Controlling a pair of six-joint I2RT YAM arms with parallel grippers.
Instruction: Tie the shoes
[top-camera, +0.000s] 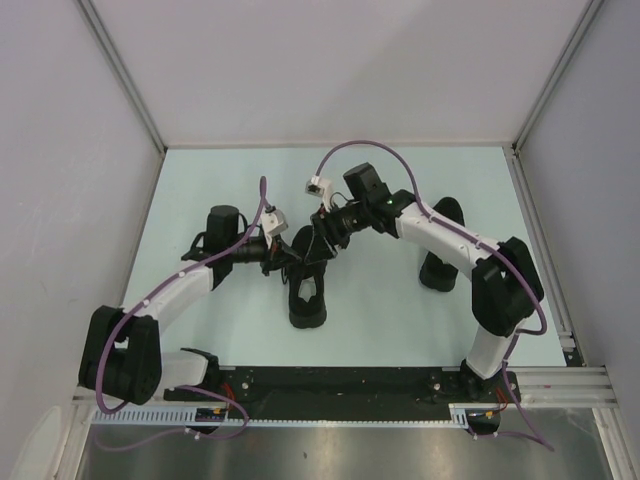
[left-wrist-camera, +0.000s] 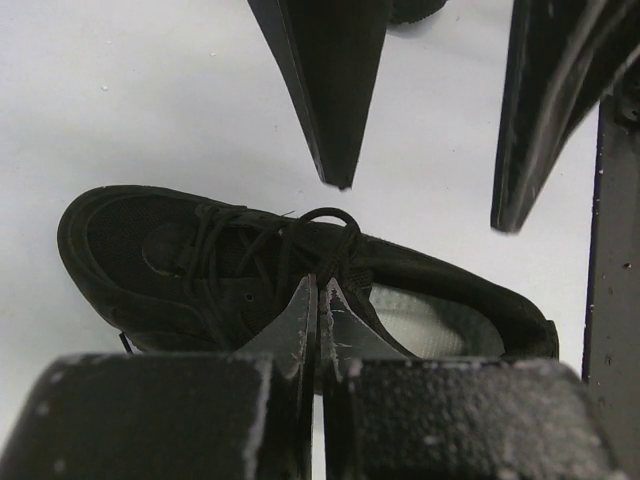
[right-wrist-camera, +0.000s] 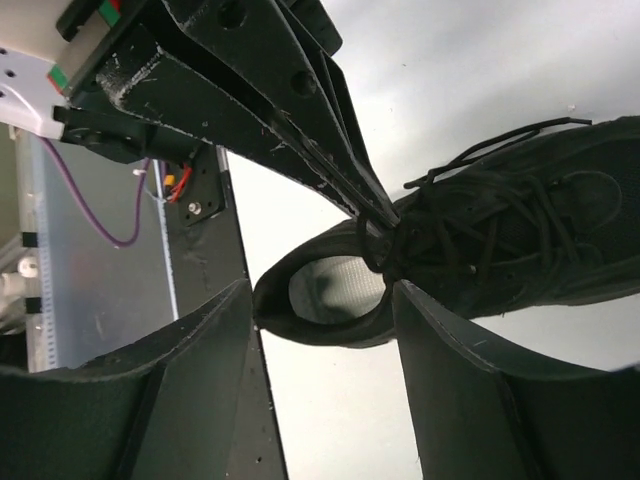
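Left wrist view, entry: the left hand (left-wrist-camera: 318, 288) is clenching, its two fingertips pressed flat together right where the laces (left-wrist-camera: 235, 245) are bunching over the tongue. A small loop (left-wrist-camera: 326, 214) is rising just behind the tips, so I am reading this as a pinch on the laces, though the strand between the pads is not showing. The right hand (left-wrist-camera: 422, 205) is hanging just above the same spot with its jaws standing apart, gripping nothing. The shoe (left-wrist-camera: 130, 240) is sitting on its sole on the table (top-camera: 400, 330), roughly midway between the two arms and touching only the left fingertips. The step in hand is looking like forming the bow. To do it well, I am judging that the right hand should be coming down around one strand only, the loop or a free end, not the whole bundle. It should then be drawing sideways while the left pinch is holding tension low, so the light shoe is not lifting or skidding. The right wrist view is giving what this one is not: the left fingers side-on meeting the knot, and loose lace ends (right-wrist-camera: 520, 135) sticking out past the shoe's upper. The grey insole (right-wrist-camera: 335, 290) is also showing through the collar. The top view is placing the shoe and arms, but the black laces are vanishing against the black upper there.
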